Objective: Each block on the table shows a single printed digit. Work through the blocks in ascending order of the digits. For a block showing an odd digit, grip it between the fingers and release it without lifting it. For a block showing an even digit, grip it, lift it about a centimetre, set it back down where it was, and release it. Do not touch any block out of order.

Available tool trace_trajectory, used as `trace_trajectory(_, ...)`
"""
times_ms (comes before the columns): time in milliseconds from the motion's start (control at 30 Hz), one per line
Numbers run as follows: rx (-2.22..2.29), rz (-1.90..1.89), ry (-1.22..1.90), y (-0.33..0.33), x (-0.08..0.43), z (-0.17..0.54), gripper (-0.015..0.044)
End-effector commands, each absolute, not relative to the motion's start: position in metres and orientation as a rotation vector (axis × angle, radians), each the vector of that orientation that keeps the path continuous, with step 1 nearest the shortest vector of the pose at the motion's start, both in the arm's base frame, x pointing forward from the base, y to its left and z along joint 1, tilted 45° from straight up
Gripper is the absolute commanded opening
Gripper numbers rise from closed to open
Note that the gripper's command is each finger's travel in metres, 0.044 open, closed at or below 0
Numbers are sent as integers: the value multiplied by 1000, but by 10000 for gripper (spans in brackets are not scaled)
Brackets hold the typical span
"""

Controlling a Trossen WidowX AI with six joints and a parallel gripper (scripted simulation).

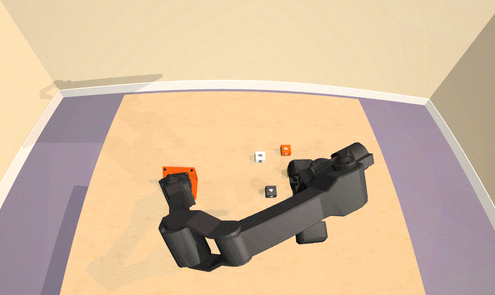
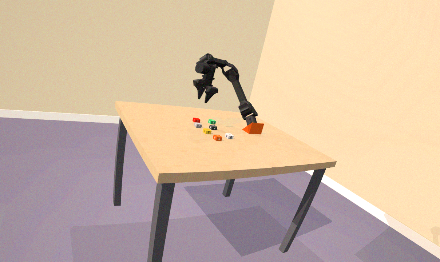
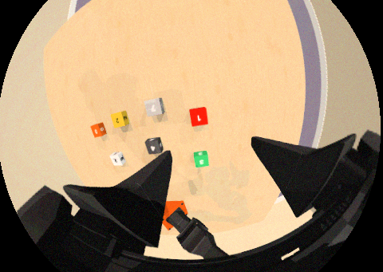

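My gripper is open and empty, high above the table. In the wrist view the red block 1 and green block 3 appear between the fingertip sides. The orange block 0, yellow block 2, black block 4 and grey block 7 stand left of them. The white block has a digit I cannot read surely. The top view hides red, green, grey and most of yellow.
All the blocks rest on the wooden table. The arm's orange base stands left of the white and black blocks in the top view. The arm reaches over the table in the top view.
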State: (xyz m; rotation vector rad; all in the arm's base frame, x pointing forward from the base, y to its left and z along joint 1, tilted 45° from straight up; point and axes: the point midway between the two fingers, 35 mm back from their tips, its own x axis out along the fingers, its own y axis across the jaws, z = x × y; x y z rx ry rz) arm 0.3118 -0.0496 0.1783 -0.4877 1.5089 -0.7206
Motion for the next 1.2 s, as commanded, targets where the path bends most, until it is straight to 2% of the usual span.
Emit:
trace_trajectory(0,-494,-718,1510,-51,311,179,400)
trace_trajectory(333,-493,-707,1511,-36,324,166,400)
trace_trajectory(567,-497,-668,1522,48,365,92,400)
trace_trajectory(833,-477,-714,1529,121,370,11,400)
trace_trajectory(1033,-475,-722,1529,127,369,0,400)
trace_trajectory(1167,-475,-722,1528,101,368,-28,400)
